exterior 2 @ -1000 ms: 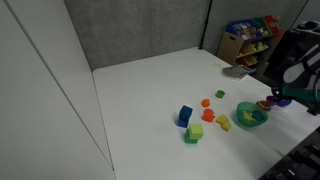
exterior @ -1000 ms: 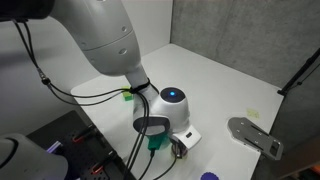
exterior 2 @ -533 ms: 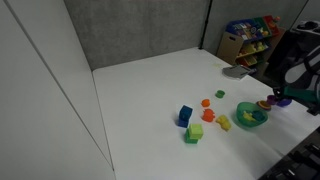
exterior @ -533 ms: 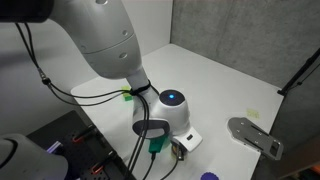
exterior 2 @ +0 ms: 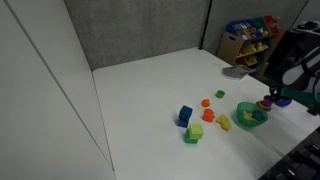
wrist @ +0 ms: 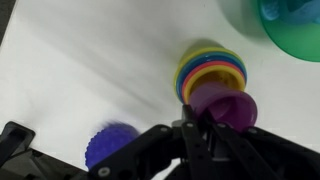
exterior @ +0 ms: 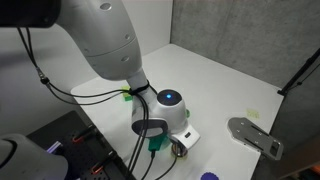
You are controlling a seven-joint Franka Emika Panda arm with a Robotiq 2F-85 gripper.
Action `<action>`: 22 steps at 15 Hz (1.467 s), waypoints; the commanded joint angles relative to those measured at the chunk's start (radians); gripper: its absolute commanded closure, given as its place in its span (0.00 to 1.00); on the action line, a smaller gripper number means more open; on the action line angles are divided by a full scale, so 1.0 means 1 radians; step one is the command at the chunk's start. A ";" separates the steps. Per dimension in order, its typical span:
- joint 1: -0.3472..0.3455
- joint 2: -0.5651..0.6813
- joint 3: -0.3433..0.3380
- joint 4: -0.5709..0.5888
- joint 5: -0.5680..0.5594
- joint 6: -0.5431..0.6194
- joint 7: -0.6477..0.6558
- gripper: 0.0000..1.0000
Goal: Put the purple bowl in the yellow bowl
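Observation:
In the wrist view my gripper (wrist: 203,128) is shut on the rim of the purple bowl (wrist: 225,106), which is tilted on its side. Just beyond the purple bowl and partly covered by it sits the yellow bowl (wrist: 210,62), showing coloured rings inside its yellow rim. The purple bowl hangs over its near edge; I cannot tell whether they touch. In an exterior view the gripper (exterior 2: 272,102) is at the table's right end, next to the green bowl. In an exterior view the arm hides both bowls (exterior: 178,147).
A large teal-green bowl (wrist: 296,26) (exterior 2: 251,115) stands close beside the yellow bowl. A darker violet round piece (wrist: 111,146) lies on the white table near the gripper. Blue, orange, yellow and green blocks (exterior 2: 195,122) lie mid-table. A grey flat piece (exterior: 255,135) lies on the table.
Almost nothing has changed; the arm has shifted very slightly and the gripper still holds the purple bowl.

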 commanded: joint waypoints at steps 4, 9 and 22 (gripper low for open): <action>-0.073 0.013 0.064 -0.009 0.016 0.029 -0.056 0.64; -0.117 -0.007 0.118 -0.017 0.017 0.024 -0.083 0.25; -0.067 -0.211 0.217 -0.045 0.037 -0.201 -0.103 0.00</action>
